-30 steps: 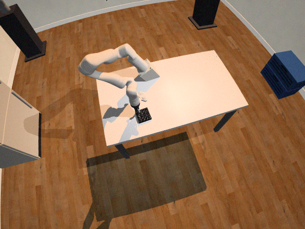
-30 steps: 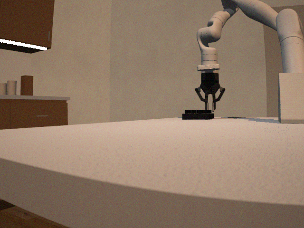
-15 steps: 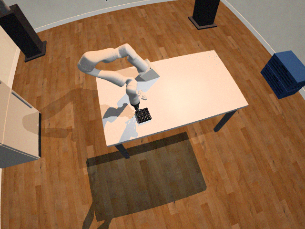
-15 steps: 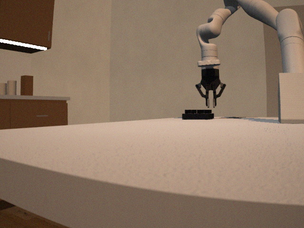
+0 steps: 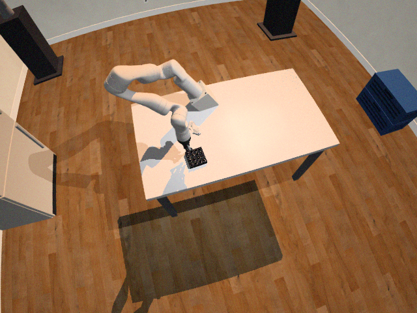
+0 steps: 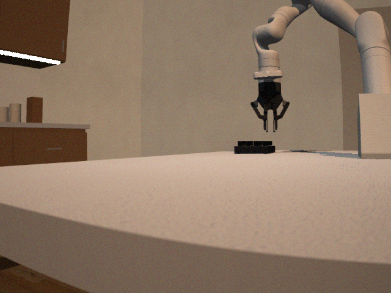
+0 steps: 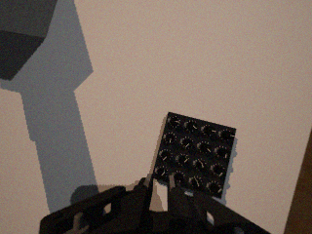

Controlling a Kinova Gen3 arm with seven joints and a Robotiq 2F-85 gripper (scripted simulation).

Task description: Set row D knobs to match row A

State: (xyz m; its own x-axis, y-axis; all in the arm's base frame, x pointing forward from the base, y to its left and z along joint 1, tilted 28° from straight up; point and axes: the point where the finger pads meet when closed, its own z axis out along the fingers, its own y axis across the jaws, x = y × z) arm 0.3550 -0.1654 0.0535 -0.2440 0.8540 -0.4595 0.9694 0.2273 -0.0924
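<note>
The black knob box (image 5: 196,157) (image 6: 254,149) (image 7: 197,153) stands on its feet on the pale table (image 5: 269,111) (image 6: 189,204) (image 7: 195,58), near the front left part. Its knobs with white lines and rings of marks show in the wrist view; the names and pointings are too small to read. My gripper (image 5: 187,148) (image 6: 270,129) (image 7: 160,182) hangs a short way above the box, over its edge nearest the arm. Its fingers point straight down with a narrow gap between them. Nothing is between them and they touch no knob.
The arm's grey base block (image 5: 202,102) (image 6: 374,126) stands on the table behind the box. A blue crate (image 5: 387,101) sits on the floor far to the right. Cabinets and dark pillars stand well off the table.
</note>
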